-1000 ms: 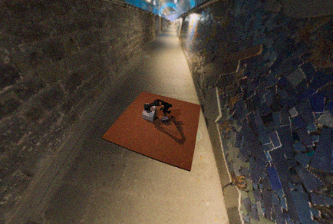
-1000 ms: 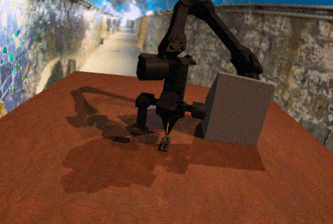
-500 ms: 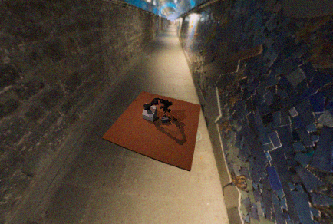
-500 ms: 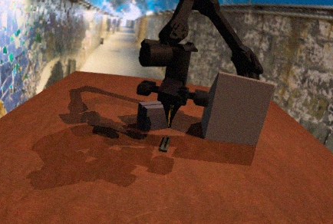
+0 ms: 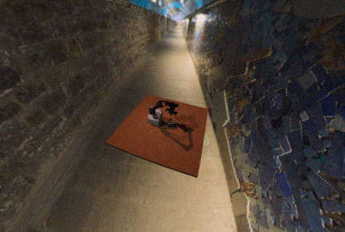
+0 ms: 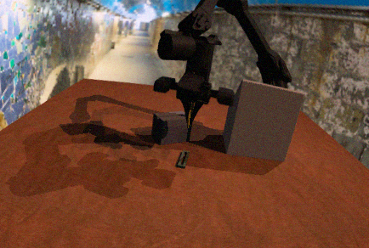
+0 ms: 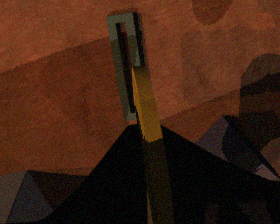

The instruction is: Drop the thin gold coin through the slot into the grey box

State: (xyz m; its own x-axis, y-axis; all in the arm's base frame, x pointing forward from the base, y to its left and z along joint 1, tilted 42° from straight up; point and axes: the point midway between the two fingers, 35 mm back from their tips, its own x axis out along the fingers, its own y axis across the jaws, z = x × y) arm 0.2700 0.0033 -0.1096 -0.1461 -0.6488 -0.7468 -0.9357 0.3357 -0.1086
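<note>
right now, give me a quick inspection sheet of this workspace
surface: reddish-brown mat, heavily shadowed by the arm.
coin: gold coin edge-on between the fingers, lifted out of its holder.
holder: dark-green holder lies on the mat with nothing in its groove, below and in front of the gripper.
boxes: tall grey box to the right of the gripper; a smaller grey box directly behind the fingers. No slot can be made out on either.
clutter: nothing seen.
gripper: gripper points down, shut on the coin, above the mat.
cables: nothing seen.
surroundings: stone wall on one side, blue mosaic wall on the other, paved path running away between them.
</note>
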